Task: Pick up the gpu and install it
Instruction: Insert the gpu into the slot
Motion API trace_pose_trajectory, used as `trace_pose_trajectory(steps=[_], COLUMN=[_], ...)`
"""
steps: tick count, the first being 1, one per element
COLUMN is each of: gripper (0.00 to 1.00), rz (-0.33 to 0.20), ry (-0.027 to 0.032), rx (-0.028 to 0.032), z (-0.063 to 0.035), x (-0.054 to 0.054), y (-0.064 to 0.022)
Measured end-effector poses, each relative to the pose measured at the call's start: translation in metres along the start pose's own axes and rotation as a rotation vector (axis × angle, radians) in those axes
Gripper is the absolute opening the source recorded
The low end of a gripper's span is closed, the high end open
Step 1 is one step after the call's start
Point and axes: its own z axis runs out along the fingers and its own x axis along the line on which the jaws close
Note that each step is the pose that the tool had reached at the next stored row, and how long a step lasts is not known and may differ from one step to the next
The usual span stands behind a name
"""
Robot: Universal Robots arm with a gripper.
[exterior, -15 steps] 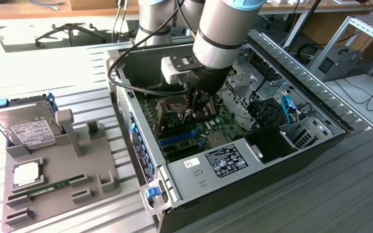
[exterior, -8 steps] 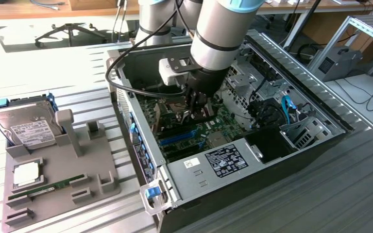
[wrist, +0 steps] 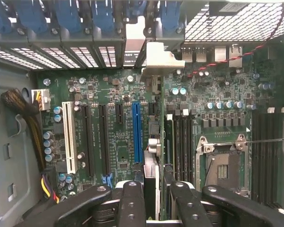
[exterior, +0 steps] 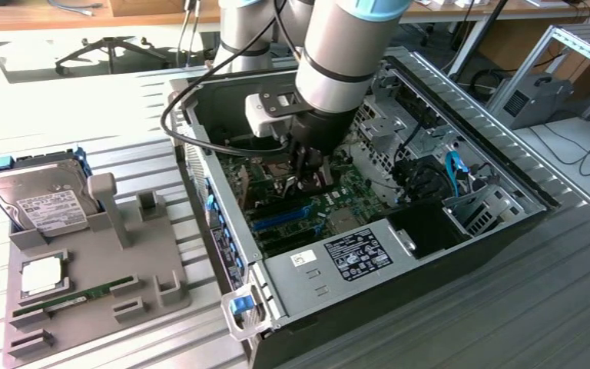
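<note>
We see the gpu (wrist: 153, 161) edge-on in the wrist view, a thin dark card standing upright between the gripper (wrist: 151, 198) fingers (wrist: 132, 198), which are closed on its top edge. Its silver end bracket (wrist: 156, 56) lies at the far end from the gripper, against the row of rear expansion openings. The card sits directly below the gripper, just beside the blue slot (wrist: 136, 132) on the motherboard (wrist: 113, 94); we cannot tell whether its lower edge is seated in a slot.

In the exterior view the gripper (exterior: 306, 181) reaches down inside the open computer case (exterior: 306, 284), its fingers low over the green board. Beyond the card, on the side away from the blue slot, we see the dark memory slots (wrist: 184, 142) and the empty processor socket (wrist: 225, 163).

Well apart from the gripper, outside the case toward the exterior view's left, a grey holder tray (exterior: 101, 284) carries a silver hard drive (exterior: 41, 201) and a green RAM stick (exterior: 74, 296).
</note>
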Motion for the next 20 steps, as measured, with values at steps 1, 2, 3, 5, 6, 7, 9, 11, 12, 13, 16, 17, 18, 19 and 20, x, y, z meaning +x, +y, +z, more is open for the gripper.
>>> trace_pose_trajectory(steps=[1,2,3,5,6,7,9,11,12,13,16,17,18,19,20], gripper=[0.26,0.26,0.26,0.26,0.26,0.26,0.26,0.26,0.26,0.26,0.26,0.26,0.26,0.26,0.26], rz=[0.000,0.000,0.000,0.000,0.000,0.000,0.000,0.000,0.000,0.000,-0.001,-0.009,-0.020,-0.033,-0.046], ry=[0.0000,0.0000,0.0001,0.0001,0.0001,0.0001,0.0001,0.0000,0.0001,0.0001,0.0001,0.0003,0.0005,0.0006,0.0006], rx=[0.0000,0.0000,0.0000,-0.0001,0.0000,-0.0001,-0.0001,0.0000,0.0000,0.0000,-0.0001,-0.0009,-0.0021,-0.0034,-0.0046], z=[0.0001,0.0002,0.0003,0.0006,0.0008,0.0008,0.0010,0.0011,0.0011,0.0011,0.0012,0.0011,0.0011,0.0011,0.0011], x=[0.0001,0.0001,0.0001,0.0002,0.0003,0.0003,0.0003,0.0003,0.0003,0.0004,0.0004,0.0004,0.0005,0.0005,0.0005], y=[0.0009,0.0019,0.0025,0.0034,0.0040,0.0042,0.0048,0.0055,0.0058,0.0061,0.0068,0.0070,0.0072,0.0074,0.0075])
